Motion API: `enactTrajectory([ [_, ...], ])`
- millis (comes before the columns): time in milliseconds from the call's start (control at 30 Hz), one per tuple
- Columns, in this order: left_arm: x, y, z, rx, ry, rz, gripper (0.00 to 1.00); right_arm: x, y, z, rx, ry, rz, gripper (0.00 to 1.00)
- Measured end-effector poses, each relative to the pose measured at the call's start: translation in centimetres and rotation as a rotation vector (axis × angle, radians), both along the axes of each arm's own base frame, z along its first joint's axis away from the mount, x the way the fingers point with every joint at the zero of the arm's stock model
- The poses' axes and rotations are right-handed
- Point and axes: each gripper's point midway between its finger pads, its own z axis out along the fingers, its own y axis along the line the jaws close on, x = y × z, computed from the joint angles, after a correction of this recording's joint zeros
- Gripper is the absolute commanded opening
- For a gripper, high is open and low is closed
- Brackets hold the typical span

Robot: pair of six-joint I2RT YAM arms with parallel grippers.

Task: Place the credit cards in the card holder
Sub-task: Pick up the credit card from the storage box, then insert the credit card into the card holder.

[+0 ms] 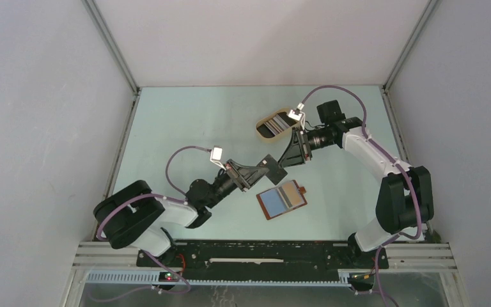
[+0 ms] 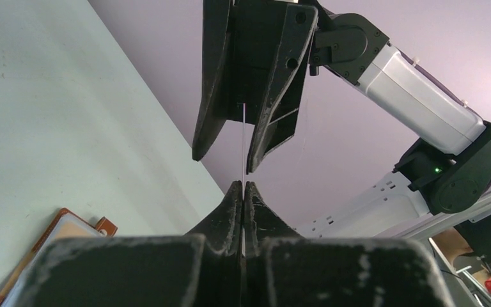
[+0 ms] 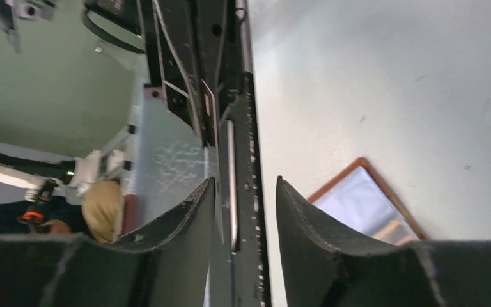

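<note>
The card holder [image 1: 282, 199] lies open on the table, its lighter inside facing up; it also shows in the left wrist view [image 2: 64, 236] and the right wrist view [image 3: 364, 198]. My left gripper [image 1: 266, 167] is shut on a black credit card [image 1: 273, 168] and holds it in the air above the table, behind the holder. The card shows edge-on in the left wrist view [image 2: 243, 147]. My right gripper [image 1: 287, 160] is open, its jaws standing on either side of the card's far edge [image 3: 232, 192]. More cards [image 1: 278, 121] lie in the beige tray.
The beige oval tray [image 1: 260, 128] sits at the back right of the middle, just behind the right gripper. The enclosure walls stand on the left, right and back. Both arms meet over the middle of the table.
</note>
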Motion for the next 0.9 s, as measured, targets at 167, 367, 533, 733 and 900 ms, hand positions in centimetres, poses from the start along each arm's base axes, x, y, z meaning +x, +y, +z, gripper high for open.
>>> enactTrajectory([
  [167,-1.5,1.4,-1.2,0.027,0.008,-0.022,0.0,0.2,-1.5,-1.7,-0.124,-0.132,-0.036,0.53],
  [367,-4.2,2.0,-4.5,0.082,0.09,-0.119,0.0,-0.6,-4.2,-2.3,-0.257,-0.422,-0.059,0.49],
  [533,-5.2,1.3,-7.2,0.124,0.191,-0.178,0.0,-4.4,-5.5,-6.9,-0.372,-0.619,0.027,0.48],
  [733,-4.8,0.4,-11.9,0.201,0.344,-0.184,0.0,-4.1,-5.9,-10.5,-0.477,-0.725,0.1,0.26],
  [900,-4.0,-0.2,-13.5,0.223,0.383,-0.17,0.0,-2.4,-6.0,-13.7,-0.583,-0.698,0.114,0.25],
])
